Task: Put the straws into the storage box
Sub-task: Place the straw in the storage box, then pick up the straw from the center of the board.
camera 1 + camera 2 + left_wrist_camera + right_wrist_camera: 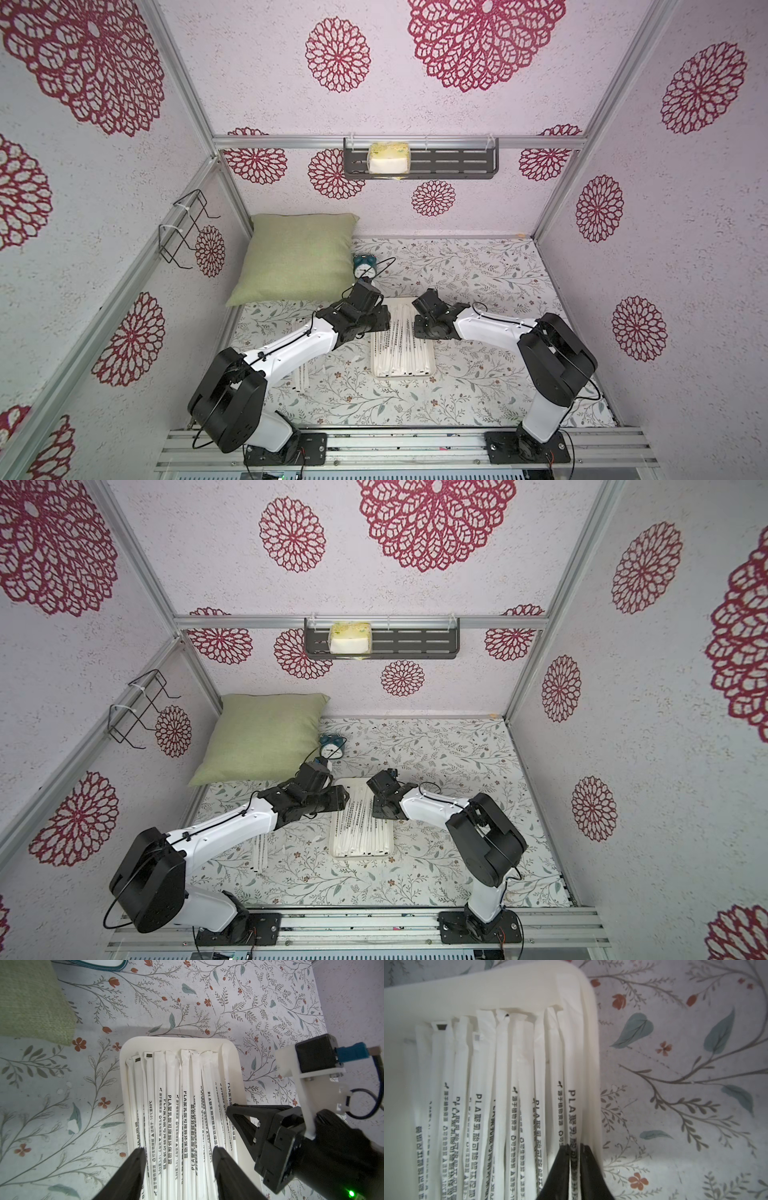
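Observation:
The storage box (403, 376) (361, 855) is a shallow white tray in the middle of the floral table. Many straws (401, 349) (187, 1105) (500, 1084) lie lengthwise in it. A few more straws (300, 374) (259, 854) lie on the table under my left forearm. My left gripper (178, 1150) hangs open over the box, its fingers spanning several straws and gripping none. My right gripper (575, 1146) is low at the box's right rim (591, 1064). Its narrow jaws are slightly open around one straw (574, 1105) lying in the box.
A green pillow (299, 257) fills the back left corner, with a small teal alarm clock (365, 266) beside it, just behind my left wrist. A dark slotted shelf (457, 164) holding a tissue pack hangs on the back wall. A wire rack (187, 228) hangs on the left wall.

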### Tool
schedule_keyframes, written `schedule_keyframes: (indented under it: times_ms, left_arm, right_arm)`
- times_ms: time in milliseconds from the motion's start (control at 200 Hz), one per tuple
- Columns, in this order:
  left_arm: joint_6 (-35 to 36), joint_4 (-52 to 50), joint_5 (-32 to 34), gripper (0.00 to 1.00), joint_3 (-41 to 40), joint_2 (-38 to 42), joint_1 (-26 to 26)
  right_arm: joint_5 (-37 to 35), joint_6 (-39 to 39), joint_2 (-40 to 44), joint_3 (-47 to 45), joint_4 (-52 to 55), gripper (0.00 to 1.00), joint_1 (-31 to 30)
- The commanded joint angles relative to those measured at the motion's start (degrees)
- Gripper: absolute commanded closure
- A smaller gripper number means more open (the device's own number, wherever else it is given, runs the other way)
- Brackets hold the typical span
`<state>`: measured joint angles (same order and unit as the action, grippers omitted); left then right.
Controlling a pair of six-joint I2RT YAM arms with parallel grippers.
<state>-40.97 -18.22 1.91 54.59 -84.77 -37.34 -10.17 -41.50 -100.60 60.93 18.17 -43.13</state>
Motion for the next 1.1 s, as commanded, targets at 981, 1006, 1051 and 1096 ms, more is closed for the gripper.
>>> schedule_keyframes:
  times_ms: [981, 1006, 1051, 1096]
  left_arm:
    - [8.72, 1.43, -5.37, 0.40, 0.26, 4.54, 8.72]
    - [8.62, 1.53, -5.89, 0.40, 0.18, 4.48, 8.85]
    - [8.46, 1.38, -6.47, 0.40, 0.34, 4.21, 8.91]
    - [7.88, 1.17, -7.31, 0.40, 0.57, 3.71, 8.91]
  right_arm:
    - [-13.45, 13.78, 17.94, -14.74, 3.24, 0.30, 46.68]
    - [-14.12, 13.72, 17.85, -14.75, 3.06, 0.29, 46.92]
    - [-15.28, 14.05, 17.34, -14.68, 2.86, 0.29, 47.46]
    - [-16.03, 14.40, 16.60, -14.59, 2.91, 0.28, 48.23]
